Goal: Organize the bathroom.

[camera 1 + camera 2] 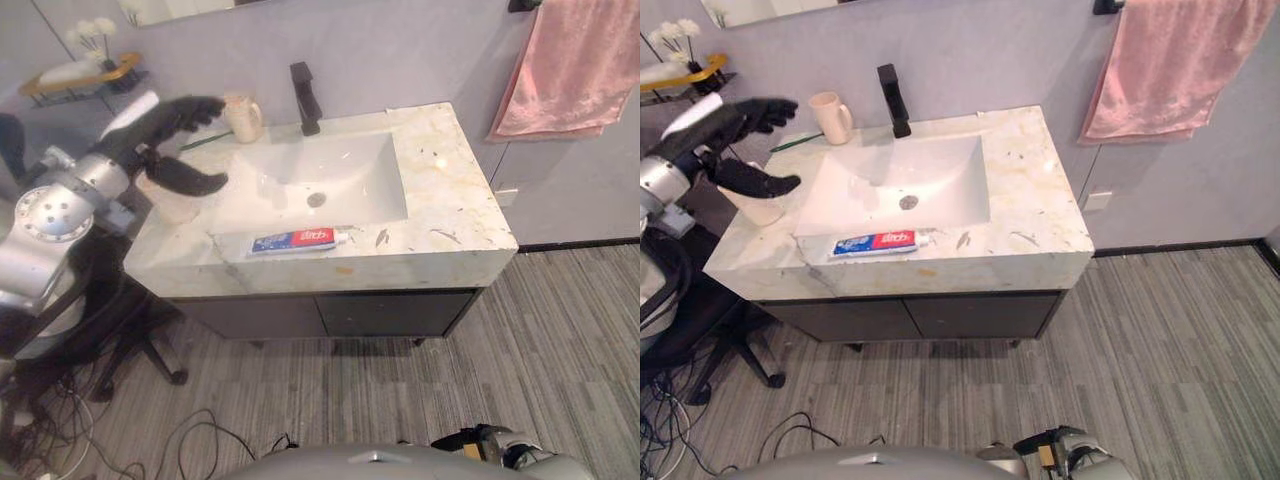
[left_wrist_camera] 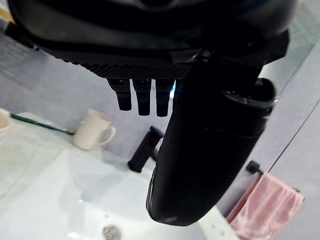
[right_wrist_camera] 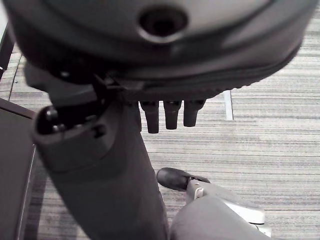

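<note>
I see the toothpaste tube on the worktop's front edge, print unreadable. Left hand spread wide over a cup at the left edge, holding nothing. Mug beside the tap.

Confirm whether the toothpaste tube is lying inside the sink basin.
No, the toothpaste tube lies on the counter's front edge, outside the sink basin.

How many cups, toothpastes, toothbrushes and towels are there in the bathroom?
Cups: 2, one by the tap and one beneath the open left hand at the counter's left edge
Toothpaste tubes: 1
Green toothbrushes: 1
Pink towels: 1
Total: 5
</note>
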Robot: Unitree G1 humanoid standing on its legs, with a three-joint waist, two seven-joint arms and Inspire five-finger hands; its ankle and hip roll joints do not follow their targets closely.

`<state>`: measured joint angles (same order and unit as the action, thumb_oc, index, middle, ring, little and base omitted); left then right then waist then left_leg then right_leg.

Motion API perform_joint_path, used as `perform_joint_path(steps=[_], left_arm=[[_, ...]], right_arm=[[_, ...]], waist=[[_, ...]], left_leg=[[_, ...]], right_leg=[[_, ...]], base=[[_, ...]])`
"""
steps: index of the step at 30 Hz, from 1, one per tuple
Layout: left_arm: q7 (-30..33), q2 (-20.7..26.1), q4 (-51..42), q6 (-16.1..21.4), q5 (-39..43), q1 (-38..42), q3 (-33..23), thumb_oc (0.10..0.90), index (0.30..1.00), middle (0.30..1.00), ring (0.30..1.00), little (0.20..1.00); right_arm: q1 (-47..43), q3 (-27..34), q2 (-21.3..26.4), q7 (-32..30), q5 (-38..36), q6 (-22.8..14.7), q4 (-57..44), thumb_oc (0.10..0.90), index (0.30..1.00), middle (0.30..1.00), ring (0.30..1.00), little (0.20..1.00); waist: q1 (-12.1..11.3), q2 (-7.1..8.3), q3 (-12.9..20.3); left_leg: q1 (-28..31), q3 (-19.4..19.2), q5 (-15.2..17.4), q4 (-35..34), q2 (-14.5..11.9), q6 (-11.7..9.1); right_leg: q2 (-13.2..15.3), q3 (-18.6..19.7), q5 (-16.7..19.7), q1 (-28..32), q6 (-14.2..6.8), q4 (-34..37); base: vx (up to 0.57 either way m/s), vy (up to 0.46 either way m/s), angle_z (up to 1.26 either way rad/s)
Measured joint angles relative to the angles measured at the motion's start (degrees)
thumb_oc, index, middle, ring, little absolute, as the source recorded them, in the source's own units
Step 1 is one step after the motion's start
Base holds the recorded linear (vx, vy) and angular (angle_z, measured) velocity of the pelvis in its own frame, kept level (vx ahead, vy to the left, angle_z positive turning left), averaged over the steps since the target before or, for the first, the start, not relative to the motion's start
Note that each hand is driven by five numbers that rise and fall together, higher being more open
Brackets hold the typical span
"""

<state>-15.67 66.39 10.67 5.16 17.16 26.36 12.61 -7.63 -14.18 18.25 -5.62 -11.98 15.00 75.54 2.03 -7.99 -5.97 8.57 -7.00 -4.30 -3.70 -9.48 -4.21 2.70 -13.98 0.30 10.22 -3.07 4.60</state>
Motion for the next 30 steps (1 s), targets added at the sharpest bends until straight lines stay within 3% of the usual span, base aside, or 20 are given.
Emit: perform_joint_path(steps=[8, 14, 21, 25, 30], left_arm=[[-11.9, 0.5, 4.3, 2.4, -1.8, 1.1, 7.8, 0.800, 0.900, 0.900, 0.900, 0.900], [-14.7, 0.5, -1.1, 2.7, -1.4, 1.1, 9.7, 0.800, 0.900, 0.900, 0.900, 0.900], [-12.4, -1.2, -9.6, 3.6, 0.2, 0.4, 9.7, 0.800, 0.900, 0.900, 0.900, 0.900], [-8.5, -4.1, -9.1, 3.6, -2.1, -0.8, 10.0, 0.800, 0.900, 0.900, 0.900, 0.900], [-5.7, -6.2, -8.3, 3.9, -6.7, -4.7, 10.5, 0.800, 0.900, 0.900, 0.900, 0.900]], right_arm=[[0.0, 0.0, -0.1, 0.0, 2.5, 0.5, -0.1, 0.800, 0.900, 0.900, 0.900, 0.900], [1.2, 0.5, 0.0, 0.0, 2.6, 0.5, 0.1, 0.800, 0.900, 0.900, 0.900, 0.900], [1.0, 0.7, 0.9, 0.2, 2.8, 0.4, 0.0, 0.800, 0.900, 0.900, 0.900, 0.900], [0.6, 0.5, 2.0, 0.3, 2.8, 0.5, 0.0, 0.800, 0.900, 0.900, 0.900, 0.900], [1.4, 0.6, 2.1, 0.3, 2.9, 0.4, 0.0, 0.800, 0.900, 0.900, 0.900, 0.900]], waist=[[-0.2, 0.61, -0.4], [-0.1, 0.58, -1.0], [0.7, -0.59, -1.9], [1.4, -1.84, -2.4], [1.6, -2.24, -2.5]], left_leg=[[0.1, -0.4, 0.0, -0.6, 0.4, 0.0], [0.1, -0.5, 0.0, -0.5, 0.4, 0.0], [0.2, -0.6, 0.0, -0.4, 0.4, 0.0], [0.1, -1.0, 0.0, 0.3, 0.6, 0.0], [0.7, -2.2, 0.0, 0.6, 0.8, 0.0]], right_leg=[[0.3, -0.1, 0.0, -0.2, 0.0, 0.0], [0.3, 0.0, 0.0, -0.2, 0.0, 0.0], [0.4, 0.3, 0.0, -0.2, -0.1, 0.0], [0.7, 0.7, 0.0, -0.1, -0.1, 0.0], [0.8, 1.7, 0.0, 0.0, -0.1, 0.0]], base=[[0.00, 0.002, 0.01], [-0.01, 0.000, 0.00], [-0.01, 0.012, -0.02], [-0.01, 0.007, -0.04], [0.00, 0.015, -0.12]])
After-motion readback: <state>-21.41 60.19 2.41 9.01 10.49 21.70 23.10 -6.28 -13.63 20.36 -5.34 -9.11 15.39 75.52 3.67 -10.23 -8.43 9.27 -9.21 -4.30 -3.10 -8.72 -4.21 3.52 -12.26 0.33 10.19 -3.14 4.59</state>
